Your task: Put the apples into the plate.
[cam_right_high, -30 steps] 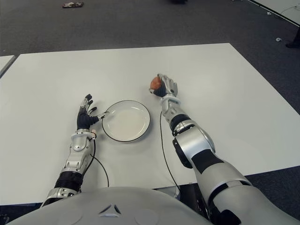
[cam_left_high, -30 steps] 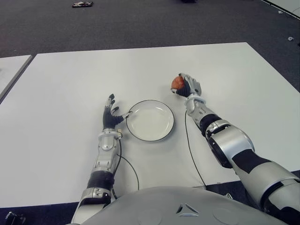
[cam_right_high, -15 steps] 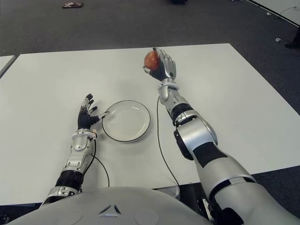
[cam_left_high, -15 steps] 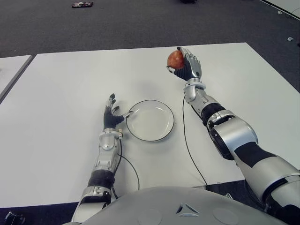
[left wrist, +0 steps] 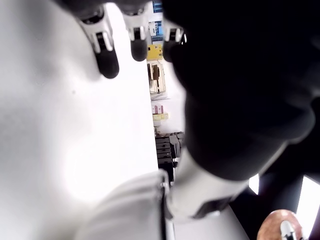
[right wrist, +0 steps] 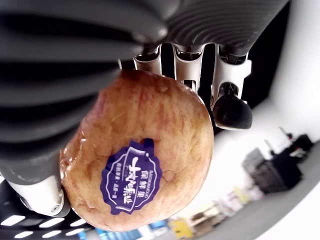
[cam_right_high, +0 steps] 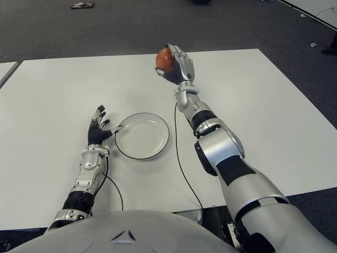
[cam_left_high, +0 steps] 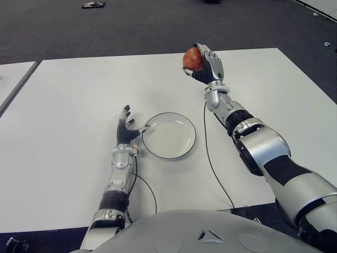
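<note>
The white tabletop carries one round white plate with a dark rim, near the robot's body and a little toward its left side. The plate holds nothing.

The right hand is raised above the far part of the tabletop, beyond the plate and to its right. Its fingers are curled around a red-yellow apple; in the right wrist view the apple fills the palm and shows a blue sticker. The left hand shows just beside the left rim of the plate, with fingers stretched out and nothing in them.

I judge the step in hand to be carrying the apple to the plate. To do it well, the right hand should come back toward the body and leftward until the apple is above the middle of the plate. Then it should go down low before the fingers loosen, because an apple rolls easily and can leave a shallow plate. The left hand is close to the rim, so the path should stay away from it.
</note>
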{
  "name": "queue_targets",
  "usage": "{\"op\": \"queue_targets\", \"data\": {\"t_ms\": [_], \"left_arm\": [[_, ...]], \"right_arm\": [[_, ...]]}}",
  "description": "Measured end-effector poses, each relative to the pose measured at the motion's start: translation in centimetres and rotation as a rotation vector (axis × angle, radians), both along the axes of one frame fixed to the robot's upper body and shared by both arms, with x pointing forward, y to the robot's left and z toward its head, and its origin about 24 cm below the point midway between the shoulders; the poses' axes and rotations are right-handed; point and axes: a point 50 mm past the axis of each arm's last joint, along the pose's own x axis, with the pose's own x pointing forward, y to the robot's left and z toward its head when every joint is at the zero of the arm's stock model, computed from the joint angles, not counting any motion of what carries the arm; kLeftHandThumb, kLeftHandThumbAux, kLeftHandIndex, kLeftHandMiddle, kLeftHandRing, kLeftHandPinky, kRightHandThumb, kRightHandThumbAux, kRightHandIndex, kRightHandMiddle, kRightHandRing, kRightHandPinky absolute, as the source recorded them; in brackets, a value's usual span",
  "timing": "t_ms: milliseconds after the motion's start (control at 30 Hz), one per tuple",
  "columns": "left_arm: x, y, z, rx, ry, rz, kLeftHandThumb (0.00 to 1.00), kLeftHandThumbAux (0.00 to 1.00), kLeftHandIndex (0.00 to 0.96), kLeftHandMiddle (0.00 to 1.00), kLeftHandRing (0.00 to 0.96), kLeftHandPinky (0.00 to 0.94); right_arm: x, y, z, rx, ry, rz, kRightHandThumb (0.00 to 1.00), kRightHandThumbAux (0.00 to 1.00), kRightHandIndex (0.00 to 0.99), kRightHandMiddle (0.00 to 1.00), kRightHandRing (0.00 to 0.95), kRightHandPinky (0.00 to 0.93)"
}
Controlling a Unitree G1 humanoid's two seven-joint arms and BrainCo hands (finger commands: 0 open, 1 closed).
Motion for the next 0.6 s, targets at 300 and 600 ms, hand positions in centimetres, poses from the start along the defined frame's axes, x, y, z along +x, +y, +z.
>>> {"op": "queue_targets", "data": {"t_ms": [300, 600], "left_arm": [[0.1, -0.1, 0.0, -0.002, 0.0, -0.001, 0.0, 0.289, 0.0, 0.0, 0.0, 0.035], [0.2, -0.2, 0.1, -0.007, 0.01, 0.002, 0.0, 0.29, 0.0, 0.0, 0.0, 0.032]], "right_arm": [[-0.2, 1.4, 1.4, -0.057, -0.083, 0.135, 0.953, 0.66, 0.378, 0.499, 0.522, 0.786], [-1.0, 3.1, 2.0, -0.076, -0.155, 0.282, 0.953, 0.659, 0.381, 0.501, 0.52, 0.697]]}}
